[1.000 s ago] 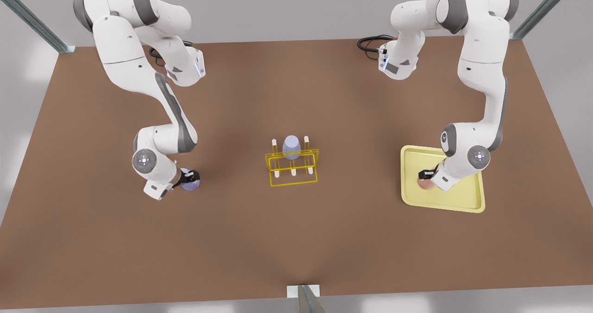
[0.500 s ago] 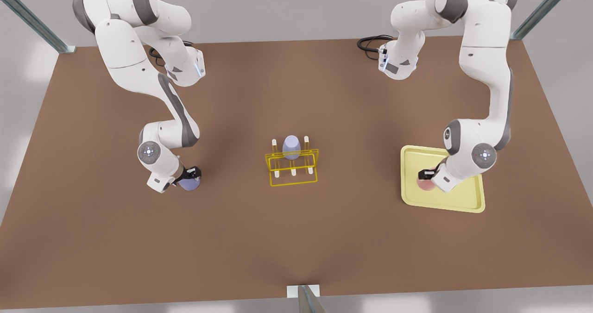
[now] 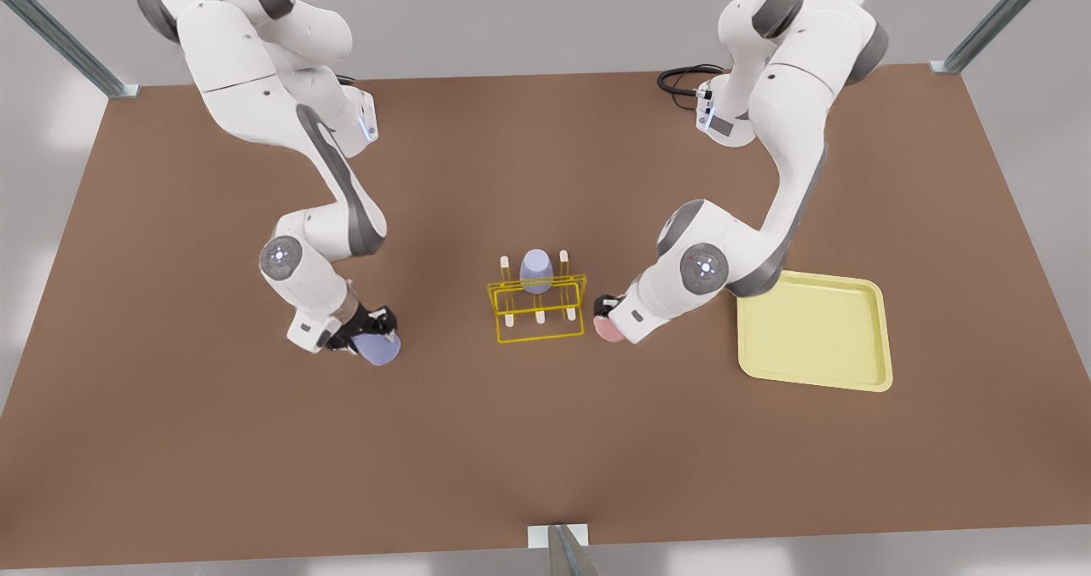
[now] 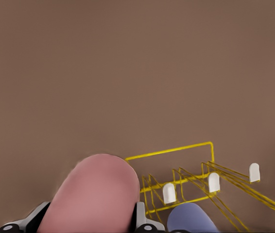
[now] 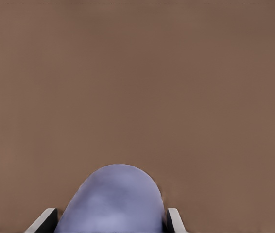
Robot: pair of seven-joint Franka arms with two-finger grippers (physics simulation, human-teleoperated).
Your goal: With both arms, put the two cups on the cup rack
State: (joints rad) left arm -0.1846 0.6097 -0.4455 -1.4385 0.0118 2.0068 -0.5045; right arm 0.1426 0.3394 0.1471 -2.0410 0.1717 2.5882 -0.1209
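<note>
Left gripper (image 3: 607,308) grips pink cup (image 3: 608,329) just beside rack (image 3: 537,308).

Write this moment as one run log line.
left end effector: holds pink cup beside cup rack | right end effector: holds lavender cup

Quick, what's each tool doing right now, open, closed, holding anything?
Left tool: closed on the pink cup, beside the cup rack.
Right tool: closed on the lavender cup, off toward the front view's left of the rack.
</note>
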